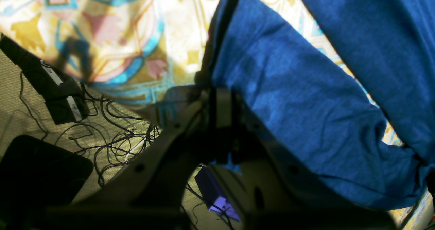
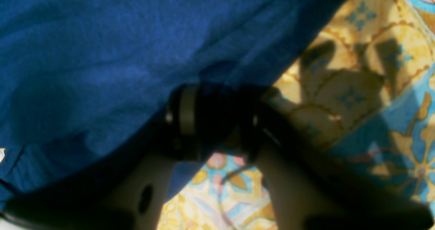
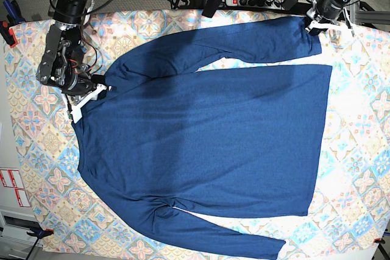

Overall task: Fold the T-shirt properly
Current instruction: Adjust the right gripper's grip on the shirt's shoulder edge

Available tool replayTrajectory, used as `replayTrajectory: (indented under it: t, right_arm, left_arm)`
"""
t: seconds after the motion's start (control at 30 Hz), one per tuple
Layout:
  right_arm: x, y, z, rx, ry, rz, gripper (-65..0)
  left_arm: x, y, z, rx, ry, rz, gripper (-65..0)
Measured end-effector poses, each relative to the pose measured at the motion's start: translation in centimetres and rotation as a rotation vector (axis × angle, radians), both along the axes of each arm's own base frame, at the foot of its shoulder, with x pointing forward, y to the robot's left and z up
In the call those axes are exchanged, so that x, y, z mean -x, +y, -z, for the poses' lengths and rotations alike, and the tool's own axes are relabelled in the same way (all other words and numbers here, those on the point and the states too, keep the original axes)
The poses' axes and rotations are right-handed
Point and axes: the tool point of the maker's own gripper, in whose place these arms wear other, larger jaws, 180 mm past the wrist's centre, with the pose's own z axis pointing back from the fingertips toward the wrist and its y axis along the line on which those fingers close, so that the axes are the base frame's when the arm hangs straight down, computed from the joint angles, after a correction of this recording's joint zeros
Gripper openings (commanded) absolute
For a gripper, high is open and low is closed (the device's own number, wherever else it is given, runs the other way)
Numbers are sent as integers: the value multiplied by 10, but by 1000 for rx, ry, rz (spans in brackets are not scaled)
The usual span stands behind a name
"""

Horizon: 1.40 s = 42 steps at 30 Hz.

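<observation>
left gripper (image 3: pixel 318 24) clenched on T-shirt (image 3: pixel 201 132) cuff | right gripper (image 3: pixel 85 97) parted at shoulder | I judge sleeve fold next: carry cuff inward

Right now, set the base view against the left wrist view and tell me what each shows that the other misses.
Only the base view shows the whole T-shirt spread flat, both sleeves out, and the right gripper at its shoulder. Only the left wrist view shows up close the floor below the table edge, with tangled cables and a power strip. Both show the left gripper, shut on the sleeve end, and the patterned tablecloth.
</observation>
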Motion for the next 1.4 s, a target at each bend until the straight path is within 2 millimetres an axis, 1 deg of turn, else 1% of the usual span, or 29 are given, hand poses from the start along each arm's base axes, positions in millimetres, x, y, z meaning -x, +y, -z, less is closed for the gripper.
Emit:
replayTrajectory:
  t: [0.23,0.33,0.4,0.53,0.6,0.8,0.9,1.0,1.1,1.23,1.4]
  right_arm:
    - [3,4,4,30,41,-58,-468]
    - [3,5,5,30,40,-58,-474]
    - [2,5,4,31,40,-58,-506]
    - [1,1,4,43,36,-43,-650]
    - [1,2,4,34,33,-39,-650]
    - [5,-5,3,-15,22,26,-649]
    - [6,-2,0,-22,8,-16,-649]
    - [11,0,-4,-6,37,-44,-649]
    - [15,1,-8,6,56,-63,-649]
    - [17,1,-8,17,63,-72,-649]
    - [17,0,-8,20,63,-73,-650]
  left_arm:
    - [0,0,0,0,-1,1,-650]
    - [-6,0,-1,-4,-11,3,-650]
    - [-9,0,-2,-3,-17,3,-650]
    - [-9,0,-2,-2,-16,2,-650]
    - [-8,0,-2,-2,-16,2,-650]
    - [-9,1,-2,-4,-17,3,-650]
    - [-9,2,-2,-6,-18,3,-650]
    - [-9,2,-2,-6,-19,3,-650]
    - [-15,2,-4,-7,-30,0,-650]
    - [-22,2,-6,-3,-47,-1,-650]
    - [-20,1,-5,-1,-43,-2,-650]
